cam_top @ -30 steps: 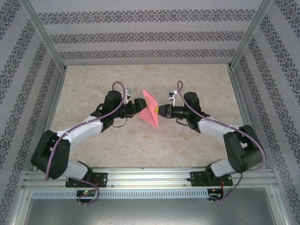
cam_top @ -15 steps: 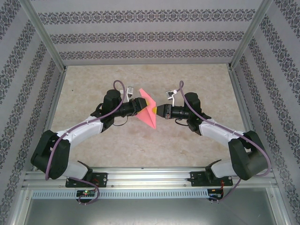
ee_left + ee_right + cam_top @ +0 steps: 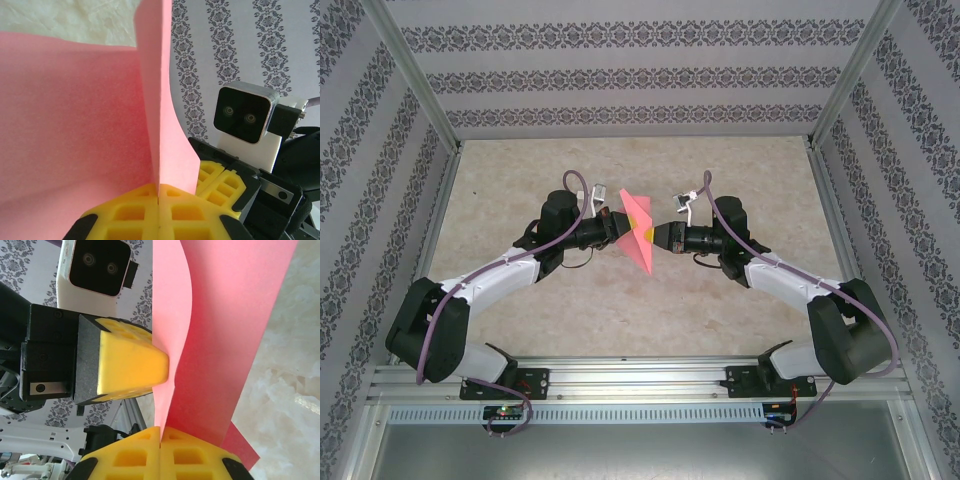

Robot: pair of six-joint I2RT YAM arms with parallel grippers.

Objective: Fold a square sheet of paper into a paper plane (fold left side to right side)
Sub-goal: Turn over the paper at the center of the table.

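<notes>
Paper sheet point(image 3: 635, 215), pink and folded, hangs mid-frame from above; wrist views reveal left gripper point(image 3: 158, 192) and right gripper point(image 3: 161, 432) both pinching it.

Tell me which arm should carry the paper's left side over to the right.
Left, probably: the left fingers are shut on the pink paper's left side, so that arm can swing it across while the right fingers anchor the other side.
</notes>
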